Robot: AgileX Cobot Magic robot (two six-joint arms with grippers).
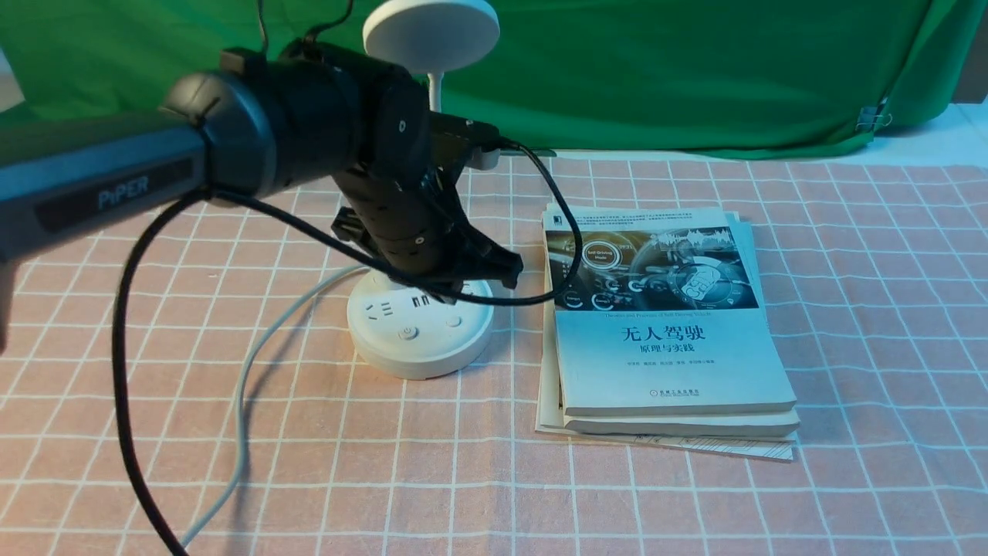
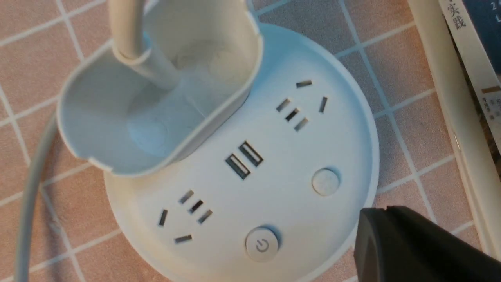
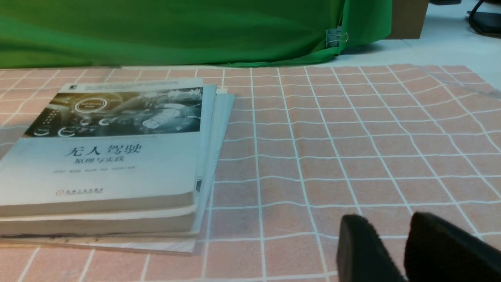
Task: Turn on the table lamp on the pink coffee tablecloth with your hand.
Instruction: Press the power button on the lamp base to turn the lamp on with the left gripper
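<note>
Now the closed left jaws are by the lamp (image 1: 440, 351), and should push its power button (image 2: 262, 245) next; the right jaws look slightly open.

from here the left arm (image 1: 309, 123) covers the back of the lamp's base (image 1: 421, 332) and most of its neck (image 1: 434, 91), while the lamp's head (image 1: 432, 35) is cut off by the front view's top edge. the left gripper (image 2: 385, 213) is only partly inside its wrist view, but its fingers are closed, and the right gripper (image 3: 387, 227) is blurred and cropped by the edge. the small print on the top book (image 1: 671, 355) is too tiny to read.
</note>
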